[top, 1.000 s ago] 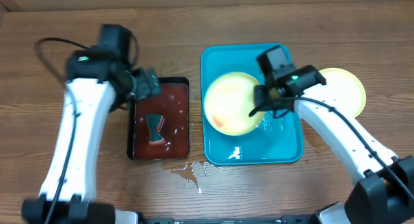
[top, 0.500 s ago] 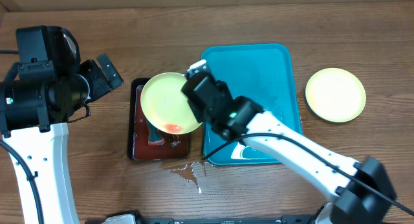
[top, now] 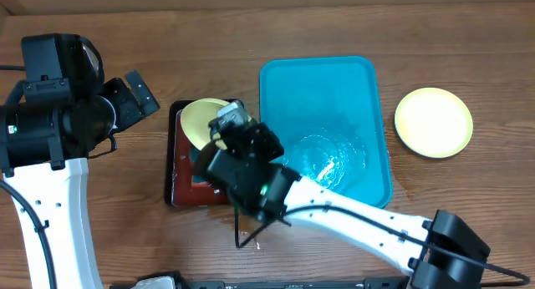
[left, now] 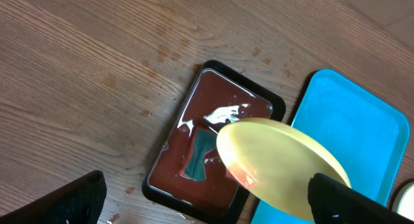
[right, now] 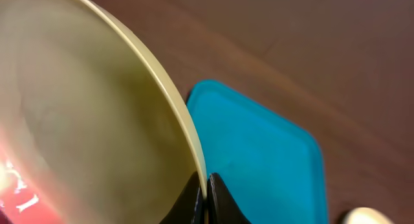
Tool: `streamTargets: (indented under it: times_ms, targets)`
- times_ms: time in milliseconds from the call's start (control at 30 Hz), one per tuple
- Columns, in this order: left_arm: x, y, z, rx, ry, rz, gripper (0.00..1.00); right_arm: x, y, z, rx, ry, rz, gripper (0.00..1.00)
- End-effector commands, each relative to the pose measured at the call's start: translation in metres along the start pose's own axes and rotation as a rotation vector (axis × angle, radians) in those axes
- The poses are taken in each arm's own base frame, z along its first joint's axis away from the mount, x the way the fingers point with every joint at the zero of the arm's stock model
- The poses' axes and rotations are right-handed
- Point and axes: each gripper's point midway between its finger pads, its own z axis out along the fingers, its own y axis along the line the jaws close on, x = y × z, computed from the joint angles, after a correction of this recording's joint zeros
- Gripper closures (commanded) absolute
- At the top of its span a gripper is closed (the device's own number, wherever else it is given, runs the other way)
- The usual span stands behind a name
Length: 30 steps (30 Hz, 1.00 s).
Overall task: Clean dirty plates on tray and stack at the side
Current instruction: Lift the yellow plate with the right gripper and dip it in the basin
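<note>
My right gripper (right: 206,185) is shut on the rim of a yellow-green plate (top: 203,120) and holds it tilted over the black tray. The plate shows in the left wrist view (left: 278,162) with a red sauce smear at its low edge, and fills the left of the right wrist view (right: 84,114). The turquoise tray (top: 368,80) lies wet at centre right with no plate on it; it also shows in the left wrist view (left: 349,130). A second yellow-green plate (top: 433,122) lies on the table right of it. My left gripper (left: 207,204) is open, high above the table at the left. No blue plate shows.
A black tray with dark red liquid (top: 180,176) lies left of the turquoise tray; a dark teal object (left: 199,156) lies in it. Spilled drops (top: 242,222) mark the wood in front of it. My right arm (top: 334,214) crosses the front of the table.
My right gripper carried the plate off the turquoise tray leftward, over the black tray, and tilted it steeply. My left arm drew back and up to the left.
</note>
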Motion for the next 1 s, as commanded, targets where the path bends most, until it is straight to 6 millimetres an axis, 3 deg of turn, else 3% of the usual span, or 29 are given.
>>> streamTargets:
  times_ms: [0, 167, 367, 967]
  targets:
    - [-0.005, 0.002, -0.003, -0.009, -0.018, 0.011, 0.0, -0.03, -0.045, -0.025, 0.219, -0.117, 0.053, 0.96]
    - [-0.005, 0.002, -0.003, -0.009, -0.018, 0.011, 0.0, -0.036, -0.048, -0.046, 0.289, -0.175, 0.046, 0.96]
    - [-0.005, 0.002, -0.003, -0.01, -0.018, 0.011, 0.0, -0.038, -0.04, -0.057, 0.282, -0.194, 0.009, 0.96]
    - [-0.005, 0.002, -0.002, -0.01, -0.018, 0.011, 0.0, -0.049, -0.036, -0.06, 0.276, -0.216, -0.012, 0.96]
